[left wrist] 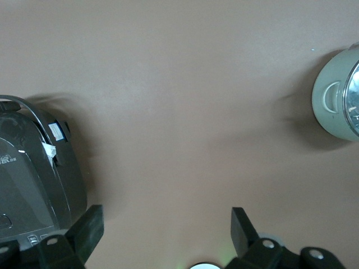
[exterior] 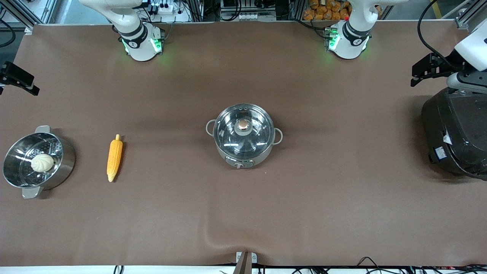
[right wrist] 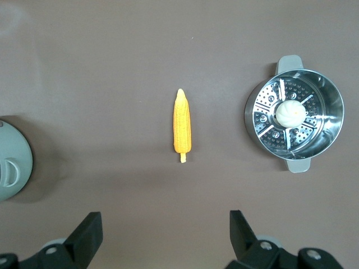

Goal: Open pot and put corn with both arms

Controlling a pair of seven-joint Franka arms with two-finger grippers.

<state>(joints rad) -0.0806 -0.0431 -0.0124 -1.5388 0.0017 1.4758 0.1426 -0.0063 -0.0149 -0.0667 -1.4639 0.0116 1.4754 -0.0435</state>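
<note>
The steel pot (exterior: 244, 136) stands mid-table with its glass lid (exterior: 243, 131) on and the copper-coloured knob (exterior: 242, 124) upright. Its edge shows in the left wrist view (left wrist: 338, 101) and the right wrist view (right wrist: 11, 161). The yellow-orange corn (exterior: 114, 157) lies flat on the table between the pot and the steamer pot, also in the right wrist view (right wrist: 182, 126). My left gripper (exterior: 420, 74) hangs open and empty over the table beside the rice cooker (left wrist: 166, 224). My right gripper (exterior: 21, 80) hangs open and empty over the table at the right arm's end (right wrist: 165, 230).
A steel steamer pot (exterior: 62, 167) with a white bun (exterior: 42, 162) in it stands at the right arm's end, beside the corn. A big black rice cooker (exterior: 456, 133) stands at the left arm's end. The brown table cover has a wrinkle (exterior: 213, 232) near the front edge.
</note>
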